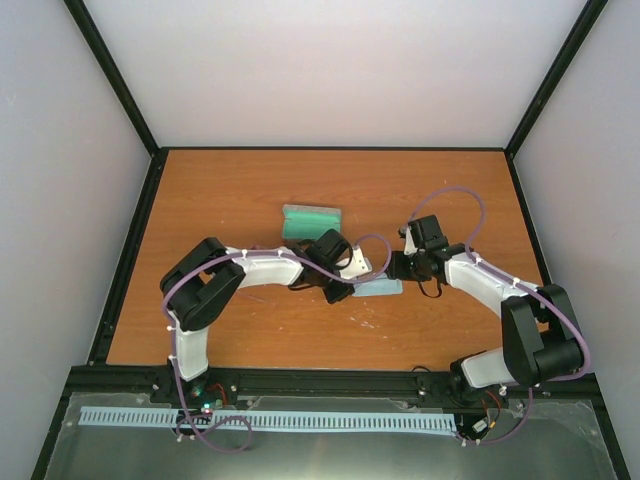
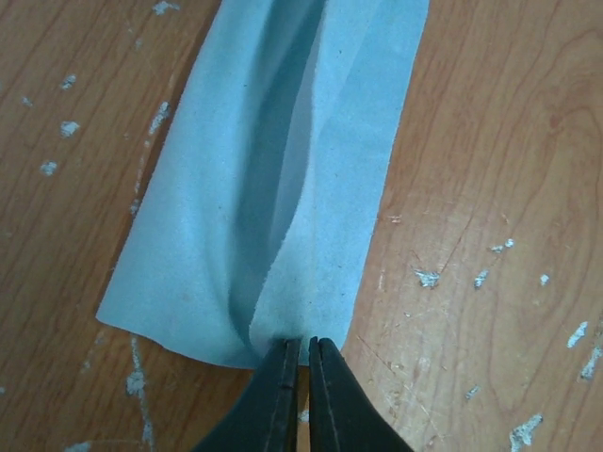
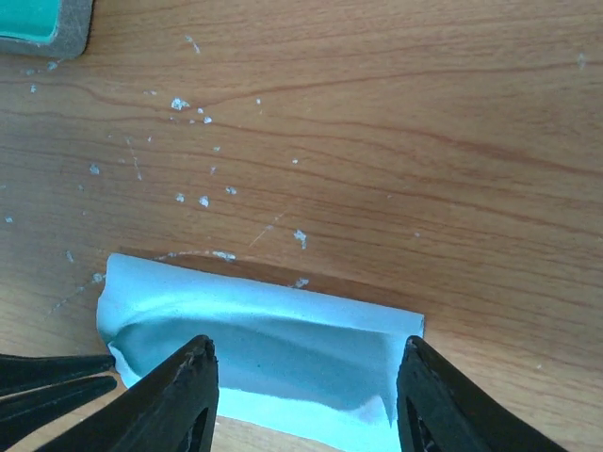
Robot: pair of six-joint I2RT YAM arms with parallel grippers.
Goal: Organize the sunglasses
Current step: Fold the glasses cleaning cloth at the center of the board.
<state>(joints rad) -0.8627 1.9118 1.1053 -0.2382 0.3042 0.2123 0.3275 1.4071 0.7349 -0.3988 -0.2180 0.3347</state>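
In the left wrist view, one light blue cloth [image 2: 283, 188] is seen lying on the wooden table [image 2: 490, 141], folded lengthwise so that a raised crease runs along its middle. The left tool [image 2: 303, 347] is pressed together on the cloth's near edge. The cloth is probably pinched there so that this end is kept in place or can be lifted while the fold is worked.

In the right wrist view, the right tool [image 3: 306, 344] is spread wide, its fingers set apart along the cloth's length, and nothing is gripped by it. The stance is judged to suit either a release or a fresh grasp of the cloth. The left tool's closed fingers are seen at the lower left, and a corner of the grey, teal-lined case [image 3: 38, 19] at the upper left.

In the top external view, one cloth, one open case and two tools are counted, with the case apart from the cloth. The sunglasses are partly seen there, mostly hidden under the left arm.
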